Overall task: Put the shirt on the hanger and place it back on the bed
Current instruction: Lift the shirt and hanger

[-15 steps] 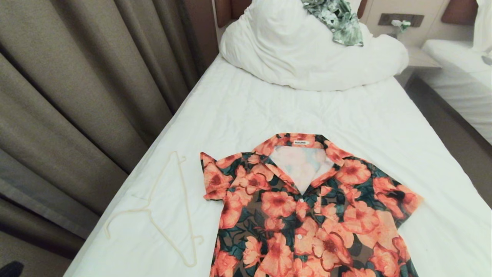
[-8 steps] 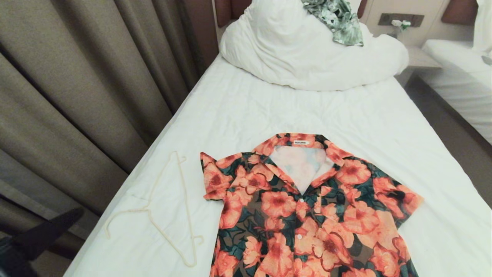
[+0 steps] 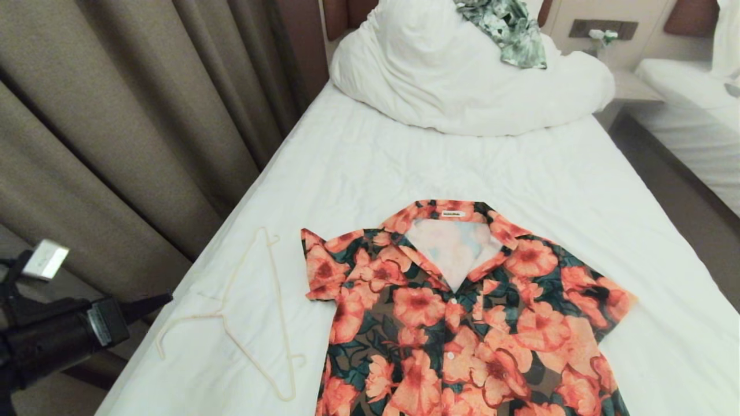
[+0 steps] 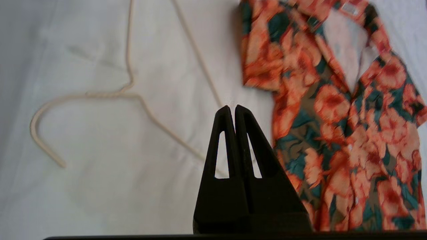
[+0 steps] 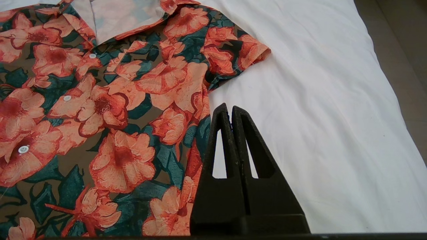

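The left gripper, fingers pressed together, could slide over the thin hanger or push it off the bed unless it opens, since the hanger lies flat just right of the fingertips, the shirt farther right, the right gripper also pressed together.

The head view looks down along the bed from its foot toward the duvet. The left wrist view hangs close over the hanger and the shirt. The right wrist view looks low across the shirt's other sleeve. All three share the shirt.
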Motion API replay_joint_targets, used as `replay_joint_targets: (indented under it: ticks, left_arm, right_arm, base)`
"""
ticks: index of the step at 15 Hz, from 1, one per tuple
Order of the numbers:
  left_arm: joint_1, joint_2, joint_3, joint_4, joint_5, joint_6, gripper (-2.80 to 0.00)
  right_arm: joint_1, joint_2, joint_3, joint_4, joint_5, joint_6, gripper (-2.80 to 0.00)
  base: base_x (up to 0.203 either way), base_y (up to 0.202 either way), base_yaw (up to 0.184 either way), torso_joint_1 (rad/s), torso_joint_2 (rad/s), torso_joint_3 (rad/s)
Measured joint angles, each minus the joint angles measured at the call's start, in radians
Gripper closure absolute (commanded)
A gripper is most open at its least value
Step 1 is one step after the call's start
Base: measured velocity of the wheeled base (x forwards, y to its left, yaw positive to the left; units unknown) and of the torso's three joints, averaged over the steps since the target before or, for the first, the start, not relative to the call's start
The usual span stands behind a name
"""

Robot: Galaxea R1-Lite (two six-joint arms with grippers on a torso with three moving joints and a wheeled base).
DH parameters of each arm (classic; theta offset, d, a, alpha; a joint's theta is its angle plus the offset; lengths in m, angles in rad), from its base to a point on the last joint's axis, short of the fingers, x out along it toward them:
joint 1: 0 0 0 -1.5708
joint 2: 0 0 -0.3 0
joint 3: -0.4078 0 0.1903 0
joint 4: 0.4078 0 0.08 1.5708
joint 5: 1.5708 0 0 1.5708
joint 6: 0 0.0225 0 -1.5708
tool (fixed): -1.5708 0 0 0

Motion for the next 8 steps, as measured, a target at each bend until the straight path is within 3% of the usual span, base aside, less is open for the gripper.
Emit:
replay_joint_targets:
  ticks: [4, 8]
  left_arm:
    - [0.106, 0.217, 0.002, -0.007, -0.146, 0.148, 0.00]
    - [0.111, 0.413, -0.005, -0.010, -0.251, 0.252, 0.00]
  right_arm:
    - [0.000, 0.000, 0.000, 0.000, 0.000, 0.000, 0.00]
    - [0.000, 0.000, 0.000, 0.000, 0.000, 0.000, 0.00]
  base:
    - [0.000, 0.000, 0.000, 0.000, 0.00, 0.000]
    - [0.000, 0.000, 0.000, 0.000, 0.00, 0.000]
